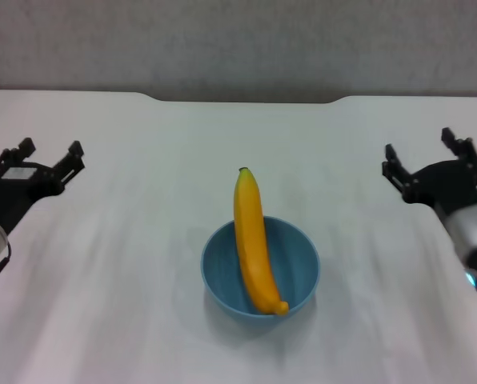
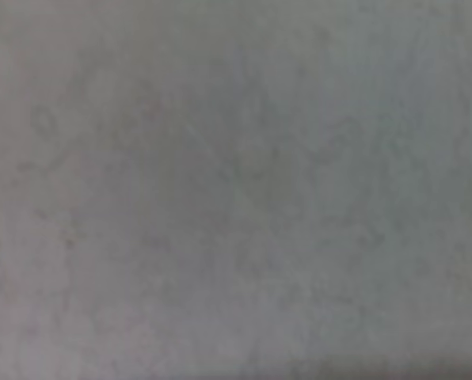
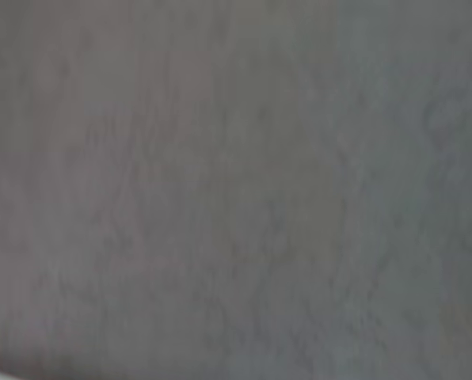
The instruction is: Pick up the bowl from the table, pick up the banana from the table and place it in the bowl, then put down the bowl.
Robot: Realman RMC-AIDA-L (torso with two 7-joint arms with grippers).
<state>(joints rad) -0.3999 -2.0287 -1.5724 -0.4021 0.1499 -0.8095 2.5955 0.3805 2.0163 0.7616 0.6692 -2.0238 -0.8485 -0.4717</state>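
Observation:
The light blue bowl (image 1: pixel 296 264) stands on the white table (image 1: pixel 126 264) at the centre front. The yellow-orange banana (image 1: pixel 252 240) lies across it, its dark stem tip sticking out over the far rim and its other end resting on the near rim. My left gripper (image 1: pixel 51 149) is open and empty at the far left, well away from the bowl. My right gripper (image 1: pixel 421 142) is open and empty at the far right, also well away. Both wrist views show almost only the grey wall.
The table's far edge has a shallow notch (image 1: pixel 242 98) in the middle, with a grey wall behind it. Bare white tabletop lies on both sides of the bowl.

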